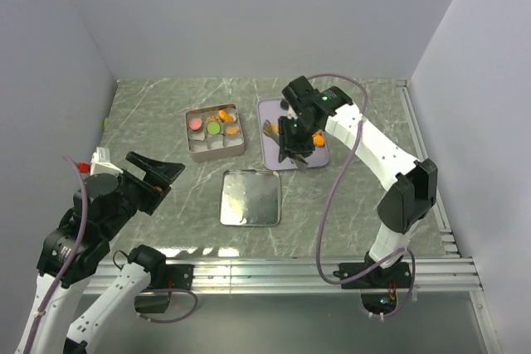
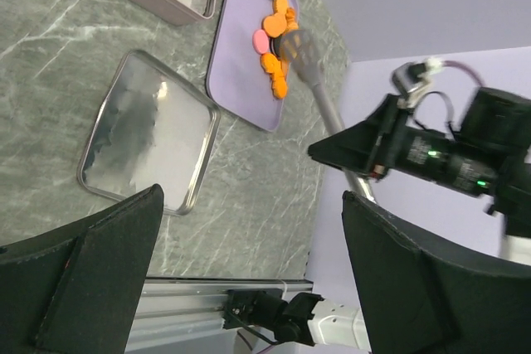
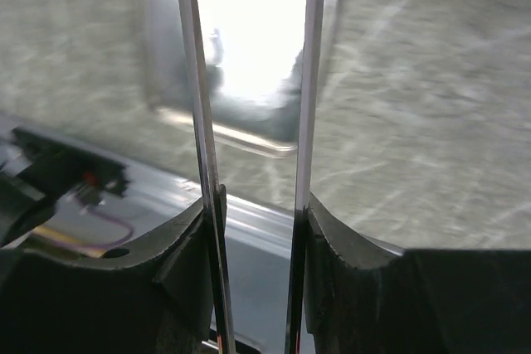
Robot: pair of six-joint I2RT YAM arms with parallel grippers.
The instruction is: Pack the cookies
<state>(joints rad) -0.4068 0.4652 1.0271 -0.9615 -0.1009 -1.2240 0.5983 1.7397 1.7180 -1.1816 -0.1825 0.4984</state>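
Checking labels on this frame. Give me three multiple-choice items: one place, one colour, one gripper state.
1. Where is the lid relative to the tin and the tray?
A. Closed on the tin
B. On the table, nearer the arms than both
C. Lying on the tray

2. What colour are most of the cookies on the tray?
A. Orange
B. Green
C. Blue

3. What state is the left gripper in?
A. Open, holding nothing
B. Shut on a cookie
C. Shut on the lid

Answers:
1 B: the lid lies flat on the table, apart from the tin and the tray.
2 A: the pile is mostly orange, with one pink and one black.
3 A: its jaws are spread wide with nothing between them.
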